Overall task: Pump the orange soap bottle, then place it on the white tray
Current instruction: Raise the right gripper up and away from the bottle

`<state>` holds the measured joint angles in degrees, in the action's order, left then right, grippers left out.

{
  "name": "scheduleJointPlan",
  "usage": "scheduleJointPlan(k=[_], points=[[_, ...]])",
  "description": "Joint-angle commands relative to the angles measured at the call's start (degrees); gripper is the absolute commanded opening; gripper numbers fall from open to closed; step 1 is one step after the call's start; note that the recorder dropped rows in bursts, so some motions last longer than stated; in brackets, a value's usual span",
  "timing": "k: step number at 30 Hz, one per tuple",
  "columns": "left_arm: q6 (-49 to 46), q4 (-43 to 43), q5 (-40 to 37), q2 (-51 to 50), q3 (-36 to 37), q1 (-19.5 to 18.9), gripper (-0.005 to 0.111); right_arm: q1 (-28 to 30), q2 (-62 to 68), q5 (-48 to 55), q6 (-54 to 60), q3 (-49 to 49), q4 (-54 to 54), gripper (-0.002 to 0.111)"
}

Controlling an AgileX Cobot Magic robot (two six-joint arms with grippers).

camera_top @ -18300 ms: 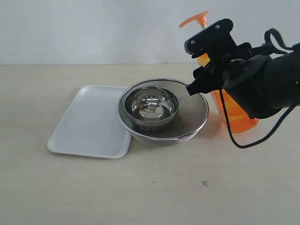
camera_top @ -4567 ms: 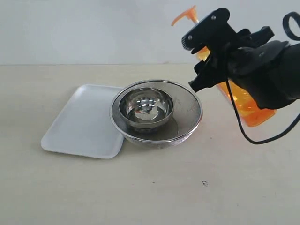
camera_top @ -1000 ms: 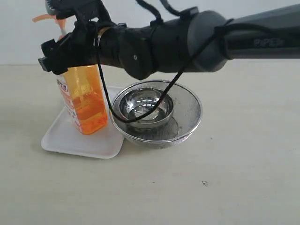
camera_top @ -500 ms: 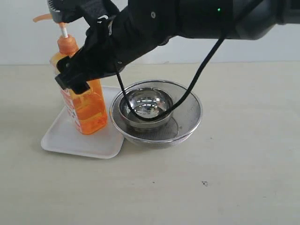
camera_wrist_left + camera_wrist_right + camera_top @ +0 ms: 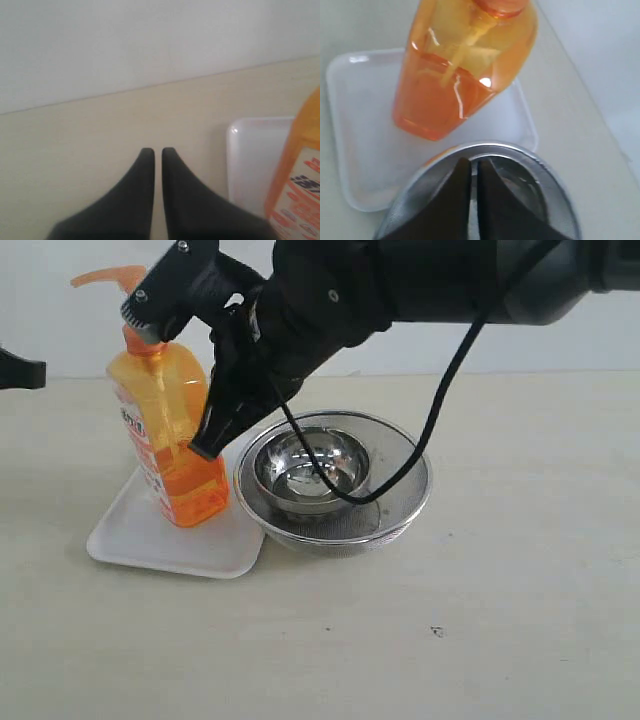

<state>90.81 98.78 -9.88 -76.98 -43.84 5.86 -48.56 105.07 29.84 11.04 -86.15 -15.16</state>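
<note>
Now we start with the big pale table point(image 5: 520, 620). Our right arm point(image 5: 400, 290) reaches over it from three o'clock. Under the arm sits the mesh strainer point(image 5: 405, 495). At nine o'clock of it, touching its side, lies the white tray point(image 5: 125, 535). The orange soap bottle point(image 5: 170, 440) stands upright on the tray, on the side near the strainer. So we think the job is as good as done. The steel bowl point(image 5: 310, 468) rests inside the strainer.

Our right gripper point(image 5: 470, 167) is pinched closed and holds nothing. Its tips hang just beside the bottle, at three o'clock of it, over the strainer's rim. Our left gripper point(image 5: 157, 156) is moving near the tray's nine o'clock end, also closed and empty.

What could go wrong? The bottle is tall, so a bump from the right gripper toward nine o'clock could tip it over. The black cable point(image 5: 440, 400) droops over the bowl, and it could snag and drag things.
</note>
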Motion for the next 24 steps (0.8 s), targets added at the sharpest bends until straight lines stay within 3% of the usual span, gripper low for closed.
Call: scheduleJointPlan(k=[1,7,12,15,16,19,21,24], points=[[0.2,1.1,6.3,-5.4,-2.7,-0.1,0.005,0.4,-0.4,-2.3,-1.6,-0.2,-9.9,0.0],[0.7,1.2,7.7,-10.3,-4.4,-0.6,0.005,6.7,-0.4,-10.1,-11.8,0.5,-9.3,0.0],[-1.9,0.4,21.2,-10.4,-4.4,-5.9,0.005,13.3,-0.4,-16.0,-9.9,3.8,0.1,0.0],[-14.6,-11.8,28.4,-10.4,-4.4,-9.7,0.005,14.9,-0.4,-22.9,-1.5,6.5,8.5,0.0],[-21.7,-17.8,35.0,-10.5,-4.4,-11.9,0.005,14.9,-0.4,-25.1,1.9,7.4,10.6,0.0],[-31.2,-28.6,52.1,-11.7,-3.7,-16.8,0.005,14.3,-0.4,-27.7,8.2,8.3,12.3,0.0],[-31.5,-30.8,54.6,-13.0,-3.7,-18.6,0.005,13.7,0.1,-28.7,9.0,8.3,12.3,0.0],[-30.5,-26.9,50.9,-14.8,-3.7,-19.9,0.005,12.3,1.7,-30.8,11.3,8.3,12.3,0.0]])
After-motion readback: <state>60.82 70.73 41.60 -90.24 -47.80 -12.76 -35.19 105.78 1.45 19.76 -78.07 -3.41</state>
